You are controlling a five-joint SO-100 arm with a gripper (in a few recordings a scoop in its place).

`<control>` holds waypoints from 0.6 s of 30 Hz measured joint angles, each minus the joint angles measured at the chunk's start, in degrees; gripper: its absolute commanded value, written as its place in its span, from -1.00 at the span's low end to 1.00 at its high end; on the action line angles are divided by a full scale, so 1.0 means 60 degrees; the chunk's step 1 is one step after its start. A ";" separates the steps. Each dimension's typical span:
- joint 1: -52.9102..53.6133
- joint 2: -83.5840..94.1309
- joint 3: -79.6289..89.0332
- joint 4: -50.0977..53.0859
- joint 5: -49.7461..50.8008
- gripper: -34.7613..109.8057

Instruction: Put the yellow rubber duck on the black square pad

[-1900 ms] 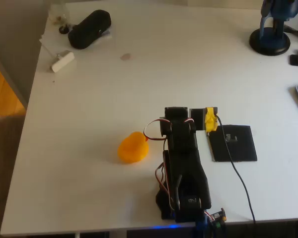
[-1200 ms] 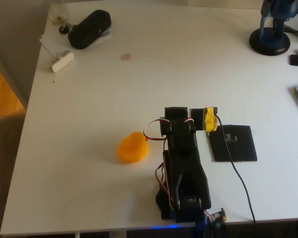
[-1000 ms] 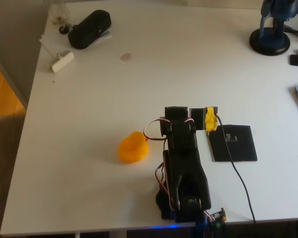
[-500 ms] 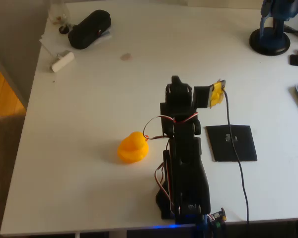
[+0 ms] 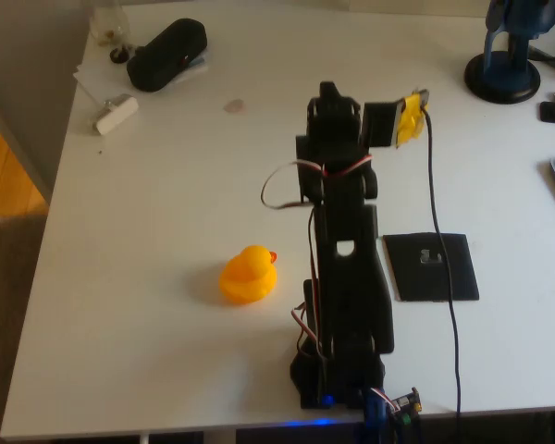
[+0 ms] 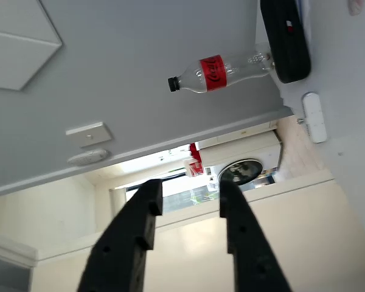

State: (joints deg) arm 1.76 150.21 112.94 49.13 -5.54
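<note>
The yellow rubber duck [image 5: 248, 275] sits upright on the white table, left of the arm's base in the overhead view, its beak pointing right. The black square pad [image 5: 432, 266] lies flat to the right of the arm, with a pale mark near its top edge and the arm's black cable crossing it. My gripper [image 5: 328, 92] is stretched toward the far side of the table, well away from both. In the wrist view the gripper [image 6: 190, 188] is nearly shut, its two black fingers close together with nothing between them, and it points out at the room beyond the table.
A dark oblong pouch [image 5: 166, 54] and a small white object [image 5: 117, 114] lie at the far left corner. A blue stand base [image 5: 504, 76] sits at the far right. A plastic bottle [image 6: 222, 70] stands by the pouch [image 6: 286, 39].
The arm has unfolded and reached toward the far side of the table, lifting the wrist off the pad's corner. Duck and pad have not moved.
</note>
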 measured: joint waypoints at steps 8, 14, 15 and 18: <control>0.0483 -0.2856 -0.1743 0.0000 0.0000 -0.38; 0.1157 -0.4453 -0.2300 0.0337 0.0000 -0.37; 0.1260 -0.4658 -0.2314 0.0527 0.0000 -0.37; 0.1260 -0.5142 -0.2329 0.1289 0.0000 -0.37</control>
State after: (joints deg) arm 9.32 119.36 98.96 56.87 -5.54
